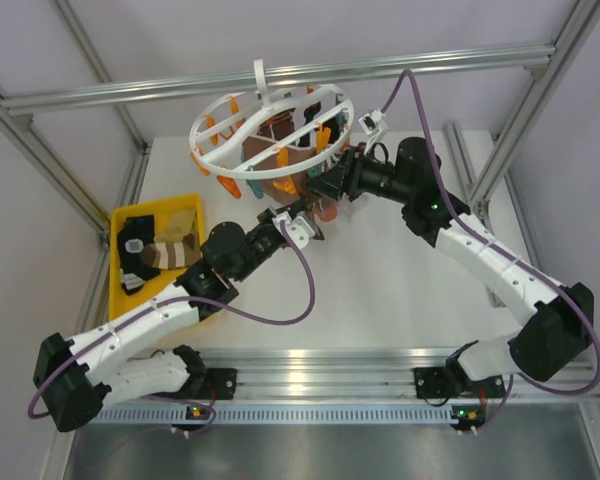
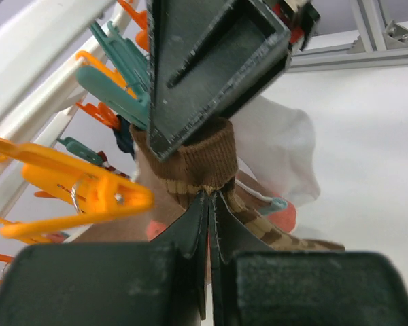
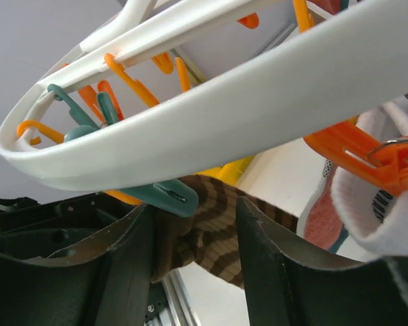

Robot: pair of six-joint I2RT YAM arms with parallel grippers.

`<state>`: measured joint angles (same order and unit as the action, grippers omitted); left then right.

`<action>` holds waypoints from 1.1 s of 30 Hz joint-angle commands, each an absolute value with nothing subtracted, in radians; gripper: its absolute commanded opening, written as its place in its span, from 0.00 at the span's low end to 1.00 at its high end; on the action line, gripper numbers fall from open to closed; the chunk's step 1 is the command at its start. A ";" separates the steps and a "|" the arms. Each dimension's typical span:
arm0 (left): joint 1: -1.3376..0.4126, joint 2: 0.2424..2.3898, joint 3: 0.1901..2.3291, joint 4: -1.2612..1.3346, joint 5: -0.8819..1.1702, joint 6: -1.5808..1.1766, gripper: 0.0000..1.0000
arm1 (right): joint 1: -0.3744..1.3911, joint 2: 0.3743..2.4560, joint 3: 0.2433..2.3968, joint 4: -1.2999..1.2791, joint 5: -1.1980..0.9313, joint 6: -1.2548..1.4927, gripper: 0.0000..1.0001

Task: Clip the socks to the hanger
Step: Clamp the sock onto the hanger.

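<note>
The white ring hanger [image 1: 270, 125] hangs over the far middle of the table, with orange and teal clips under it. My left gripper [image 1: 305, 225] is shut on the cuff of a brown-and-cream striped sock [image 2: 197, 159] and holds it up beneath the ring; its jaws pinch the fabric [image 2: 211, 193]. My right gripper [image 1: 327, 185] is open just under the ring [image 3: 258, 102]. A teal clip [image 3: 166, 193] and the same striped sock [image 3: 217, 234] sit between its fingers [image 3: 194, 224]. More socks [image 1: 165, 250] lie in the yellow tray.
The yellow tray [image 1: 128, 210] stands at the left. A white and pink sock [image 2: 285, 149] hangs clipped on the ring, also seen in the right wrist view [image 3: 387, 204]. An orange clip [image 2: 88, 190] dangles left of my left jaws. An aluminium bar [image 1: 280, 85] carries the hanger.
</note>
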<state>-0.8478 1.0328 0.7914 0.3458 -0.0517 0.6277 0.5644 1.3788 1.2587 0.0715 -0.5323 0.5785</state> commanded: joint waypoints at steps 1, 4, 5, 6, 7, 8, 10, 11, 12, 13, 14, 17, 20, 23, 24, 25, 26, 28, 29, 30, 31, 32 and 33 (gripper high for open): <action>-0.833 1.045 0.845 0.429 -0.026 0.612 0.00 | 0.549 1.390 1.310 0.069 -0.529 0.578 0.49; -0.828 1.052 0.850 0.443 -0.020 0.612 0.00 | 0.548 1.393 1.315 0.074 -0.531 0.580 0.50; -0.827 1.054 0.851 0.448 -0.018 0.612 0.00 | 0.549 1.390 1.315 0.072 -0.532 0.580 0.50; -0.827 1.055 0.853 0.449 -0.017 0.609 0.00 | 0.549 1.391 1.315 0.072 -0.531 0.581 0.51; -0.825 1.058 0.856 0.451 -0.015 0.611 0.00 | 0.549 1.390 1.313 0.074 -0.531 0.581 0.52; -0.825 1.060 0.857 0.453 -0.015 0.609 0.00 | 0.549 1.388 1.313 0.074 -0.532 0.581 0.55; -0.825 1.065 0.857 0.456 -0.011 0.611 0.00 | 0.548 1.384 1.312 0.074 -0.532 0.583 0.57; -0.825 1.065 0.857 0.457 -0.011 0.607 0.00 | 0.548 1.379 1.310 0.072 -0.532 0.583 0.58; -0.825 1.066 0.857 0.457 -0.009 0.607 0.00 | 0.545 1.378 1.310 0.071 -0.531 0.580 0.62; -0.825 1.068 0.857 0.457 -0.006 0.603 0.00 | 0.545 1.371 1.310 0.066 -0.532 0.580 0.64; -0.825 1.068 0.857 0.454 -0.005 0.598 0.00 | 0.542 1.367 1.312 0.064 -0.532 0.580 0.66; -0.825 1.066 0.857 0.446 -0.005 0.586 0.00 | 0.528 1.356 1.319 0.061 -0.538 0.581 0.73; -0.825 1.063 0.861 0.439 0.026 0.565 0.00 | 0.506 1.347 1.344 0.055 -0.551 0.594 0.83; -0.825 1.060 0.874 0.419 0.044 0.534 0.07 | 0.485 1.336 1.362 0.052 -0.566 0.612 0.89; -0.825 1.055 0.877 0.407 0.046 0.528 0.12 | 0.474 1.333 1.364 0.054 -0.568 0.614 0.89; -0.825 1.049 0.882 0.402 0.049 0.517 0.17 | 0.469 1.319 1.362 0.052 -0.571 0.620 0.89; -0.825 1.045 0.887 0.390 0.049 0.491 0.24 | 0.466 1.313 1.359 0.052 -0.572 0.618 0.89; -0.825 1.026 0.899 0.342 0.057 0.468 0.32 | 0.456 1.290 1.351 0.038 -0.572 0.609 0.89; -0.825 1.017 0.899 0.328 0.057 0.448 0.34 | 0.454 1.284 1.348 0.031 -0.568 0.603 0.89; -0.825 0.997 0.896 0.305 0.067 0.439 0.39 | 0.448 1.278 1.344 0.015 -0.568 0.598 0.88; -0.825 0.985 0.890 0.289 0.072 0.430 0.41 | 0.446 1.269 1.339 0.008 -0.561 0.582 0.88; -0.825 0.973 0.888 0.275 0.077 0.410 0.42 | 0.443 1.264 1.336 0.003 -0.557 0.577 0.88; -0.825 0.948 0.887 0.253 0.078 0.400 0.42 | 0.436 1.261 1.330 0.003 -0.555 0.572 0.88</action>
<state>-0.8272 1.0168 0.8543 0.2943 0.0486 0.4717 0.4580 1.3045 1.3109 0.0051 -0.5514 0.5945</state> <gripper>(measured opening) 0.415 0.881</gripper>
